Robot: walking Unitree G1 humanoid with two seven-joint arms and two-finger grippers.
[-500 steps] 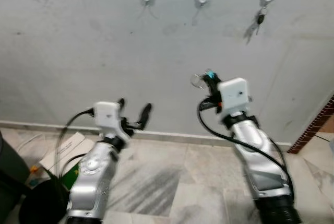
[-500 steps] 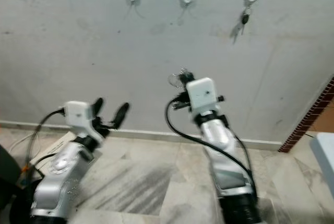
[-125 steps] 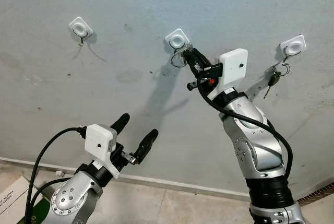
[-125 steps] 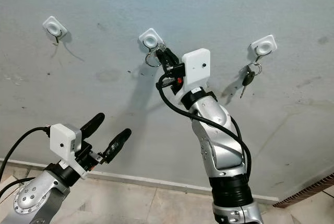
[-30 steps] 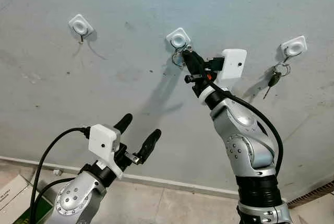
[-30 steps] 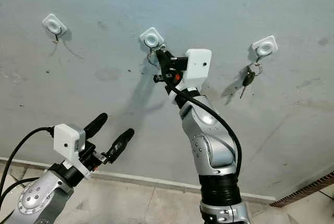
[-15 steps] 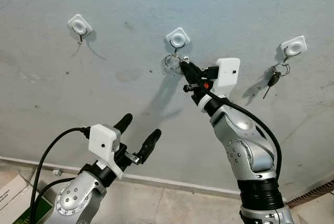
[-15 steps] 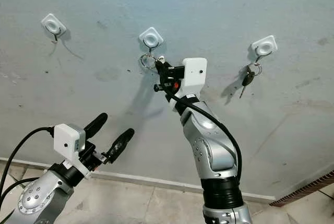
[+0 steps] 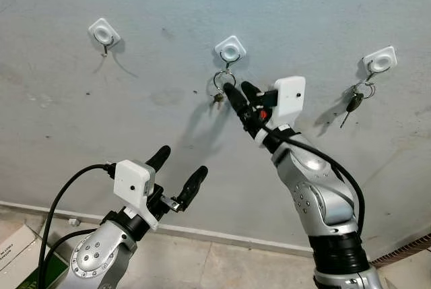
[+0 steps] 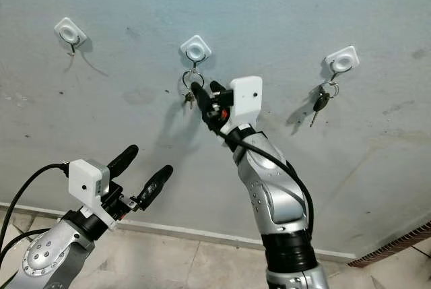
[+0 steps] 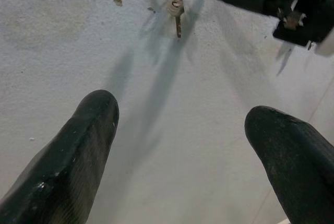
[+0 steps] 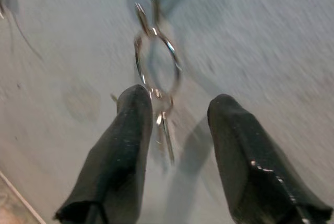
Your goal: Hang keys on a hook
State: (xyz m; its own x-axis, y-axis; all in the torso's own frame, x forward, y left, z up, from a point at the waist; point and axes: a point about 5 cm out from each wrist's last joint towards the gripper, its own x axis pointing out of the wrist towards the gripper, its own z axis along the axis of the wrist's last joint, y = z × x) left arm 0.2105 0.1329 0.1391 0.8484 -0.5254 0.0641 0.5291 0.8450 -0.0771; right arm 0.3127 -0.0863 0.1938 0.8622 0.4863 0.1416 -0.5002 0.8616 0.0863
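On the grey plaster wall point(image 9: 135, 107) ahead, three white diamond-shaped hook mounts sit in a row. The middle white hook mount point(image 9: 230, 49) carries the silver key ring with small keys point(image 9: 221, 85), ring looped on the metal hook and keys dangling just below against the wall. In the right wrist view the silver ring point(image 12: 156, 65) hangs from the hook and the keys drop between the two fingertips, close to one black finger point(image 12: 122, 145); cannot tell if it touches. The right gripper point(image 9: 241, 98) is raised at the wall just below and right of the ring, its two long black fingers spread apart, nothing clamped between them. White camera block point(image 9: 289, 100) sits on the right wrist, with a black cable looping down the silver forearm.

The left white hook mount point(image 9: 104, 32) holds only its bare hook. The right white hook mount point(image 9: 380, 60) holds another ring with a dark-headed key point(image 9: 353, 101) hanging below it.

The left gripper point(image 9: 178, 174) is lower and to the left, well apart from the hooks, fingers wide apart and holding nothing. In the left wrist view both black fingers point(image 11: 78, 156) frame the wall, with the hanging keys point(image 11: 176, 11) far ahead and part of the right gripper beside them.

A strip of pale tiled floor point(image 9: 229, 269) runs along the wall base, with a cardboard box corner point(image 9: 15, 255) at far left.
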